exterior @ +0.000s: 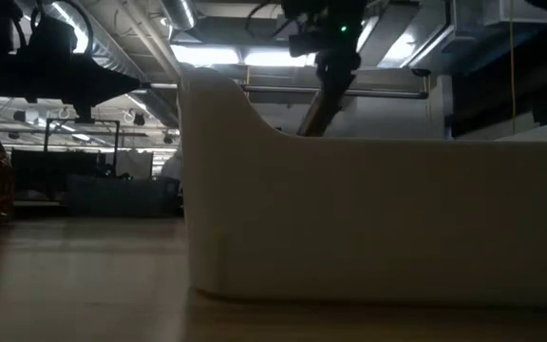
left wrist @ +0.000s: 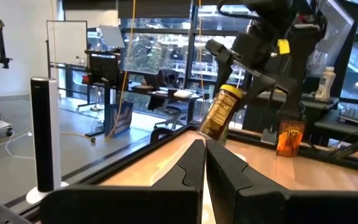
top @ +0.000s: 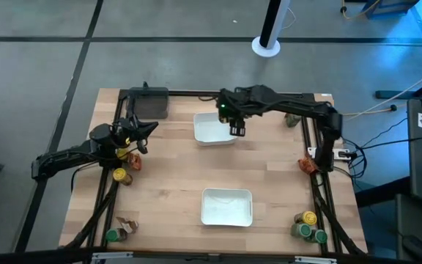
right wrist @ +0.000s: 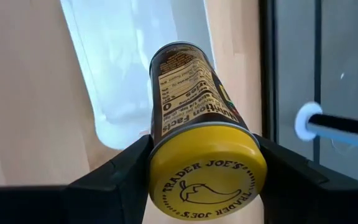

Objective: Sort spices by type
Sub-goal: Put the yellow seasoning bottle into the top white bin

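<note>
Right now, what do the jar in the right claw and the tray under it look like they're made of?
The yellow-lidded spice jar held by the right claw: probably glass or clear plastic under a glossy printed label; its lid looks like smooth painted metal or plastic. The white rectangular tray looks like matte moulded plastic, slightly translucent.

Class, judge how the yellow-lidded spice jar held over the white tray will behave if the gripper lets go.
The jar looks rigid and round, so it would probably roll. Tilted in the right gripper above the tray, it likely lands on its side.

Dim, backlit, perhaps slightly blurred.
</note>
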